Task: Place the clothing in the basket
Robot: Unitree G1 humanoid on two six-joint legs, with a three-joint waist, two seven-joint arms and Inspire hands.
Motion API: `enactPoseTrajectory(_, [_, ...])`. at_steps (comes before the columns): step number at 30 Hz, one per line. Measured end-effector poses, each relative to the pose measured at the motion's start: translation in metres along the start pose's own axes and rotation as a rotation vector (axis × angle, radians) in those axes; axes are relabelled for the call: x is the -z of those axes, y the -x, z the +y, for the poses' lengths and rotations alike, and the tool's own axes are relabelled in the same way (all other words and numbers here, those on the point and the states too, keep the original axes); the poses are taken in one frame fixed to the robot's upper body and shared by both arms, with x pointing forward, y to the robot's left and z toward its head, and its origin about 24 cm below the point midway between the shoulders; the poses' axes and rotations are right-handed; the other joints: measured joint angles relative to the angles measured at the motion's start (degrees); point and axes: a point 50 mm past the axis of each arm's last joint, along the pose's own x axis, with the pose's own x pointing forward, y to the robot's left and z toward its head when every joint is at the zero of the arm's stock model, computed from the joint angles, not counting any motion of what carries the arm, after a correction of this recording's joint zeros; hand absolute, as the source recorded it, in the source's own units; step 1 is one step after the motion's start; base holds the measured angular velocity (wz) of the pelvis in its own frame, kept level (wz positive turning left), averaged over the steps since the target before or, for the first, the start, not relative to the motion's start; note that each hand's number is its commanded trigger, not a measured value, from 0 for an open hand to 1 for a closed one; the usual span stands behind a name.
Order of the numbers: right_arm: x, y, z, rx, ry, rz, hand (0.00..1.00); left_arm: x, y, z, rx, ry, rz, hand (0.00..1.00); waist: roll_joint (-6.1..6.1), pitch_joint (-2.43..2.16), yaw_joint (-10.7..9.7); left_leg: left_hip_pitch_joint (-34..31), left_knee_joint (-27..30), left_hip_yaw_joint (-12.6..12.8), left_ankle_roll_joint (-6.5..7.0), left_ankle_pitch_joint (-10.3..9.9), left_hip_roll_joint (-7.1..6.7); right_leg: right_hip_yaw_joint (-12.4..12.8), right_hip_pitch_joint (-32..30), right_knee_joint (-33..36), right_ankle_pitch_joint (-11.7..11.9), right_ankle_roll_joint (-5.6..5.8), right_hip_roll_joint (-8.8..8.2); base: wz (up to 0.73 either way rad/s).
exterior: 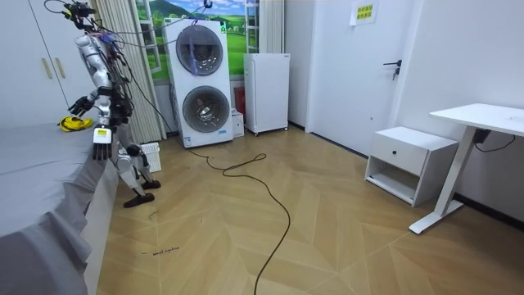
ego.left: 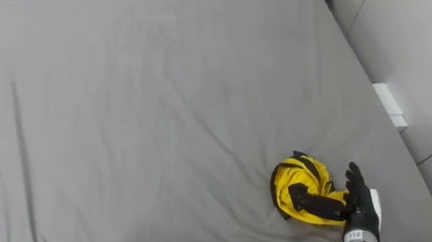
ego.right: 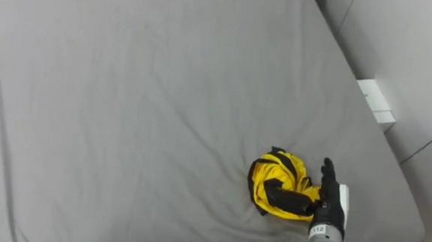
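A crumpled yellow and black garment point(ego.left: 302, 188) lies on the grey bed point(ego.left: 149, 109), near its right edge. My right hand point(ego.left: 361, 203) is held just above the sheet just right of the garment, touching its side, with the fingers straight and pointing away from me. In the room view I stand at the bed's edge with the garment point(exterior: 72, 124) in front of me. There my right hand point(exterior: 82, 104) reaches out over the bed, and my left hand point(exterior: 101, 146) hangs down at the bed's side with straight fingers.
The bed's right edge runs diagonally past a white wall point(ego.left: 422, 66). Behind me stand a stacked washer and dryer point(exterior: 201, 82), a white fridge point(exterior: 266, 92), a low cabinet point(exterior: 409, 162) and a desk point(exterior: 483, 119) on wooden floor.
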Motion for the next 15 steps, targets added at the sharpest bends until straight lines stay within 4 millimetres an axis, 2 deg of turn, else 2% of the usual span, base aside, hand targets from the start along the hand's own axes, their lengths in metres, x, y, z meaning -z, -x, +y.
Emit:
enactPoseTrajectory(4, [-0.012,-0.001,0.001,0.015,0.024,-0.066,0.00,-0.003,-0.001,-0.002,0.029,-0.004,0.002,0.00,-0.10,0.05,0.00,-0.30,-0.30,0.04,0.01,0.00,-0.14,-0.01,-0.25,-0.97,0.00,0.00,-0.02,0.00])
enactPoseTrajectory(9, [-0.015,-0.002,0.002,0.014,0.026,-0.074,0.00,-0.004,-0.002,-0.004,0.055,-0.004,0.006,0.00,-0.13,-0.01,-0.07,-0.67,-1.08,-0.03,-0.01,0.02,-0.23,-0.19,-0.62,-1.54,0.00,0.00,0.02,0.00])
enactPoseTrajectory(11, [-0.012,-0.001,0.007,-0.004,0.043,-0.063,0.00,-0.004,-0.002,-0.003,0.056,-0.009,0.010,0.00,-0.21,0.04,-0.08,-0.74,-1.42,-0.02,-0.10,0.07,-0.24,-0.37,-0.66,-1.48,0.00,0.00,0.04,0.00])
enactPoseTrajectory(13, [-0.001,-0.003,0.012,-0.014,0.077,-0.011,0.00,-0.005,-0.002,-0.003,0.060,-0.009,0.014,0.00,-0.30,0.08,-0.15,-0.75,-1.91,-0.15,-0.16,0.12,-0.28,-1.99,-0.80,-1.49,0.00,0.00,-0.07,0.00])
enactPoseTrajectory(15, [0.011,-0.003,0.012,-0.013,0.104,0.044,0.00,-0.006,-0.002,-0.004,0.061,-0.009,0.017,0.00,-0.43,0.09,0.02,-0.86,-1.92,-0.23,-0.16,0.12,-0.29,-2.26,-0.88,-1.50,0.00,0.00,-0.10,0.04])
